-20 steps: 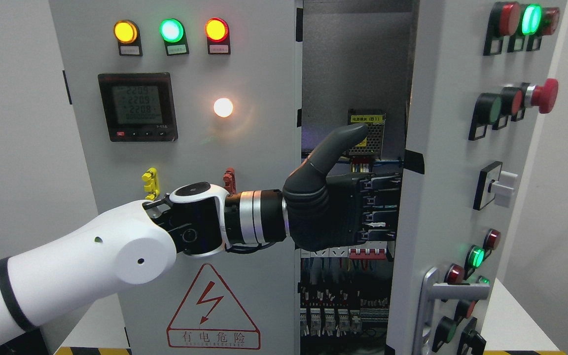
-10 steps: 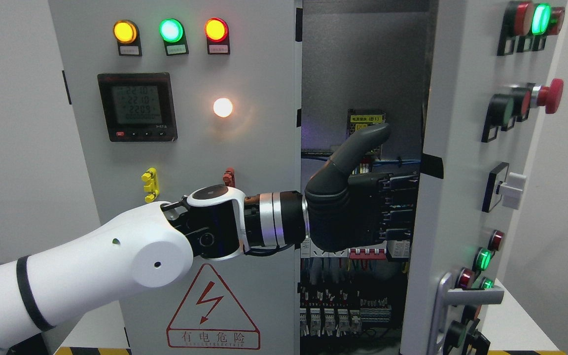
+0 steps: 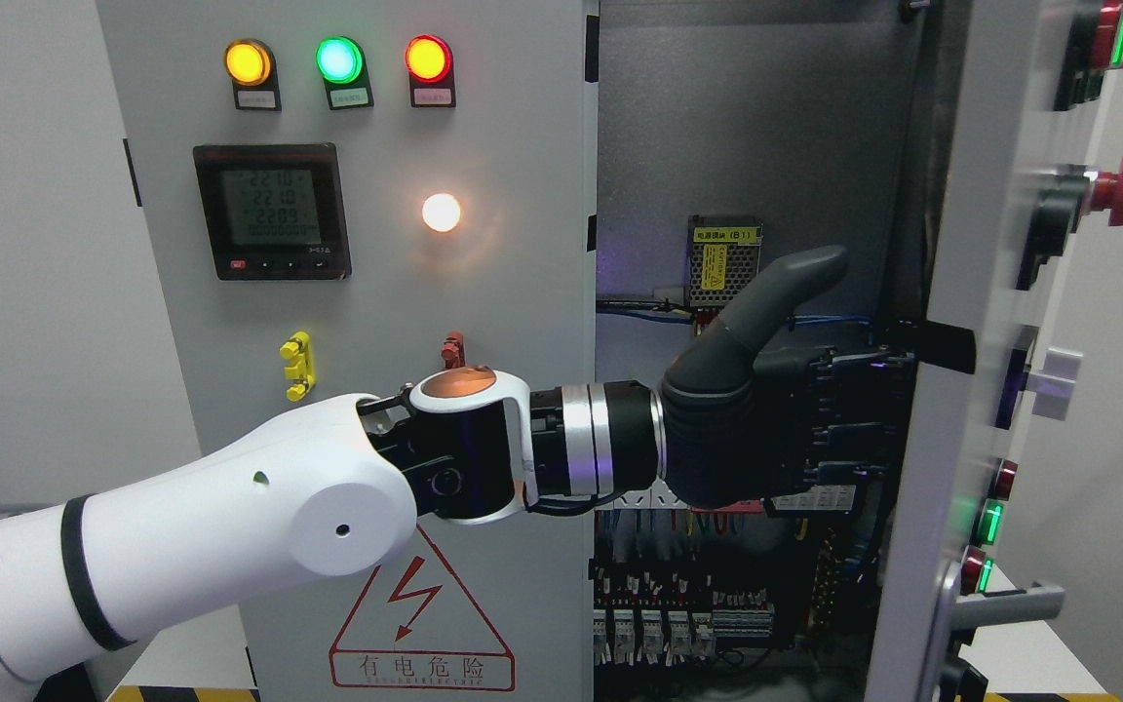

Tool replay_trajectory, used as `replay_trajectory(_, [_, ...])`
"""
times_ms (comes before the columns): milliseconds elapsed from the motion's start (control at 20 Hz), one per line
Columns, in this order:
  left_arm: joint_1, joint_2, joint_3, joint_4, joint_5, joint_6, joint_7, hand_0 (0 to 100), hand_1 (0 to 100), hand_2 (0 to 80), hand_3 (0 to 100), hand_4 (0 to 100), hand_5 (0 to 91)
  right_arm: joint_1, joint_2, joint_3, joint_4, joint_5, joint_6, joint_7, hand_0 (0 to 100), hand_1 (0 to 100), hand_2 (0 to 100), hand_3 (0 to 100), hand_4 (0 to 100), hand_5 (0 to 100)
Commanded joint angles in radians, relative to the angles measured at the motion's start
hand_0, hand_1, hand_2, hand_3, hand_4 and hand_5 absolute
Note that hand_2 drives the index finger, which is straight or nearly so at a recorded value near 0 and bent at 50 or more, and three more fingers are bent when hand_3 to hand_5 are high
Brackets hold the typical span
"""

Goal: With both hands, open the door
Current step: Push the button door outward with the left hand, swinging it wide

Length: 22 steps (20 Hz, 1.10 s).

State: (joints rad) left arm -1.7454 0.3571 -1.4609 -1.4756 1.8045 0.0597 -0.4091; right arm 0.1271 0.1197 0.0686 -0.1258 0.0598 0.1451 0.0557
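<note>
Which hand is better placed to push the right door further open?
Probably the left hand. It reaches across into the cabinet opening and lies against the inner side of the right door, thumb raised. The right hand does not show in this view.

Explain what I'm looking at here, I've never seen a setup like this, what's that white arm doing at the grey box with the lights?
This is a view from a camera on a humanoid robot's head. The white arm coming in from the left ends in a dark left hand with fingers. It reaches into an electrical cabinet and presses against the inner side of the right door, which stands swung open. Whether the fingers hook the door's edge is hidden. Inside are wiring and breakers. The closed left door carries three lamps, a meter and a warning sign. The right hand is out of view.
</note>
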Motion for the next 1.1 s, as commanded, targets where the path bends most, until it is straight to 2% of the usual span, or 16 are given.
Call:
replay_trajectory(0, [-0.013, -0.049, 0.002, -0.067, -0.001, 0.0, 0.022, 0, 0, 0.0, 0, 3, 0.0, -0.001, 0.0, -0.001, 0.0, 0.0, 0.001, -0.001, 11, 0, 0, 0, 0, 0])
replay_trajectory(150, [-0.019, -0.058, 0.005, -0.097, -0.004, 0.0, 0.059, 0, 0, 0.0, 0, 3, 0.0, 0.0, 0.0, 0.0, 0.0, 0.0, -0.001, -0.001, 11, 0, 0, 0, 0, 0])
replay_trajectory(351, [-0.025, -0.107, 0.011, -0.098, -0.022, -0.001, 0.113, 0, 0, 0.0, 0, 3, 0.0, -0.001, 0.0, 0.0, 0.0, 0.0, -0.001, -0.001, 11, 0, 0, 0, 0, 0])
replay_trajectory(801, [-0.034, -0.19, 0.01, -0.091, -0.025, -0.032, 0.176, 0, 0, 0.0, 0, 3, 0.0, 0.0, 0.0, -0.001, 0.0, 0.0, -0.001, -0.001, 11, 0, 0, 0, 0, 0])
replay_trajectory(1052, [-0.023, -0.263, 0.013, -0.081, -0.033, -0.038, 0.208, 0, 0, 0.0, 0, 3, 0.0, 0.0, 0.0, 0.0, 0.0, 0.0, -0.001, -0.001, 11, 0, 0, 0, 0, 0])
